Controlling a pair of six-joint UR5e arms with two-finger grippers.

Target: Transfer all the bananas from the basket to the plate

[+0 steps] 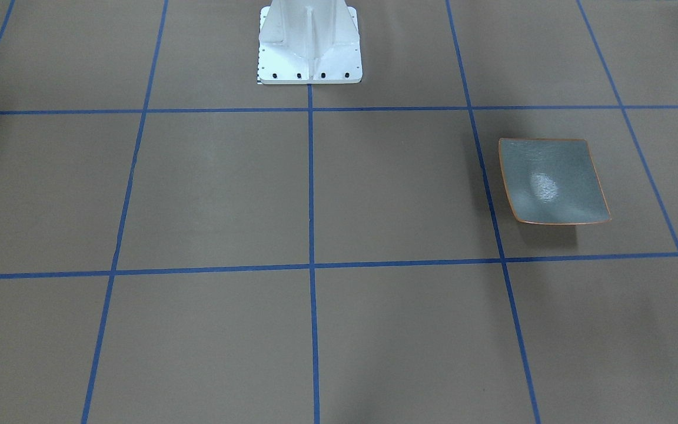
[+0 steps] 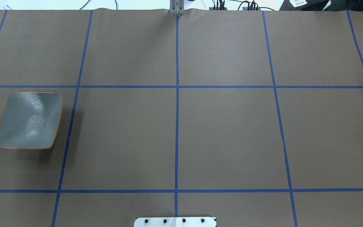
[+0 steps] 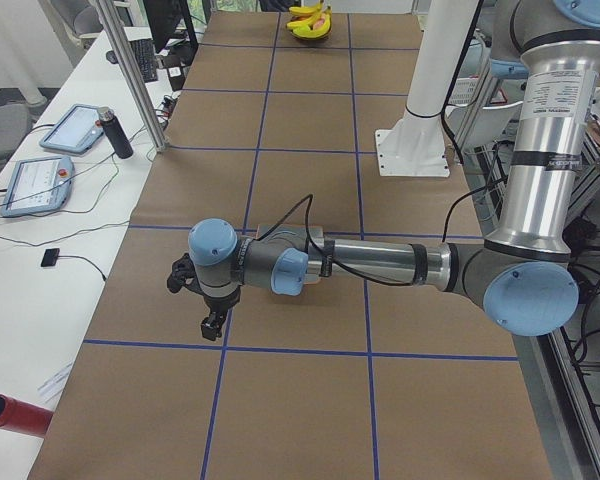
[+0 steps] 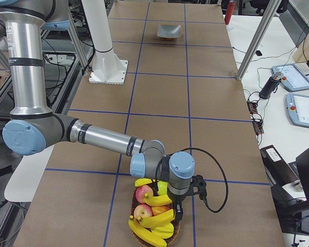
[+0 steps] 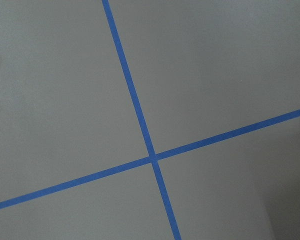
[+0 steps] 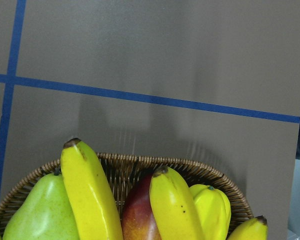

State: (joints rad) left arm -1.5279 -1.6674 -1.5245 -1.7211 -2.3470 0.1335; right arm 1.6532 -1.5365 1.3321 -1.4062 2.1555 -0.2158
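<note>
Several yellow bananas (image 6: pixel 87 195) lie in a wicker basket (image 6: pixel 140 162) with other fruit; the same bananas (image 4: pixel 154 218) show in the exterior right view. My right gripper (image 4: pixel 181 208) hangs just above the basket, and I cannot tell whether it is open or shut. The grey-blue plate (image 2: pixel 27 119) with an orange rim sits bare at the table's other end, and the front-facing view shows the plate (image 1: pixel 551 179) too. My left gripper (image 3: pixel 212 325) hovers over the table near the plate, its state unclear. Neither wrist view shows fingers.
A green pear (image 6: pixel 40 210) and red apples (image 4: pixel 143 194) share the basket. A white stand is at the middle of the table's edge. Blue tape lines (image 5: pixel 140 120) grid the brown surface. A metal post (image 3: pixel 130 70) and tablets (image 3: pixel 40 170) line the operators' side.
</note>
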